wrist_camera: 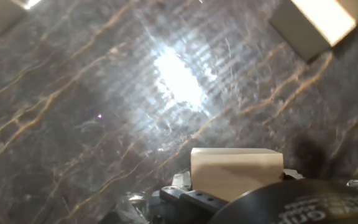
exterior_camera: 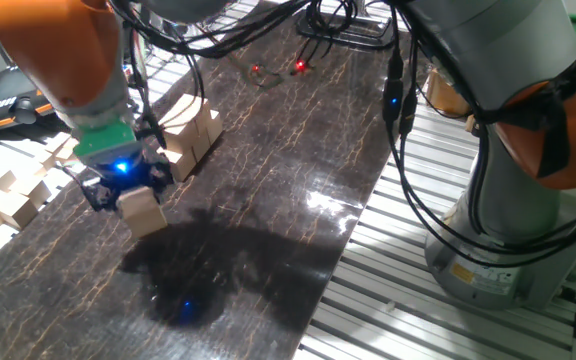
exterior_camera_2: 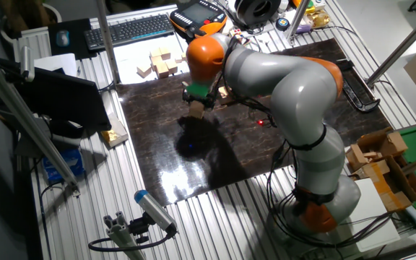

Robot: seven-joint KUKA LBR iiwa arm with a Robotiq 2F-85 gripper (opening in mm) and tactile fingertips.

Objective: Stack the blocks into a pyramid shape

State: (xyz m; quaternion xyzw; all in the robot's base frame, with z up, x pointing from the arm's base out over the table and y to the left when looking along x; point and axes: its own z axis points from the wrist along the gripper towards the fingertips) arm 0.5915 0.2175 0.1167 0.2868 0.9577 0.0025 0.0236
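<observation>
— Nearest the lens in the hand view: dark pincer housing along the bottom edge, and one tan block (wrist_camera: 236, 169) sitting right at it, top face lit. Confirm from the side?

— Confirmed. One fixed view has the pincer (exterior_camera: 128, 195) clamped on that block (exterior_camera: 144, 211); cube hangs below the green-and-blue-lit wrist, tilted a little, above the dark marbled mat (exterior_camera: 268, 200). Shadow falls on the mat below and to the right of it, apart from the cube, so it is held clear of the surface.

— Other cubes?

— Small stack of blocks (exterior_camera: 190, 135) just behind the pincer, on the mat's far-left edge. Exact count not readable. Loose pale wooden pieces (exterior_camera: 8, 195) lie off the mat on the left.

— Hand view gives only cube corners top right (wrist_camera: 316, 28) and top left, and glare on the mat. No stack outline.

— Other fixed view adds the whole arm (exterior_camera_2: 287, 87) arched over the desk (exterior_camera_2: 215, 217), held block (exterior_camera_2: 196, 109) small beneath the orange joint, plus a keyboard (exterior_camera_2: 128, 29) behind. Fingers not resolvable there.
</observation>
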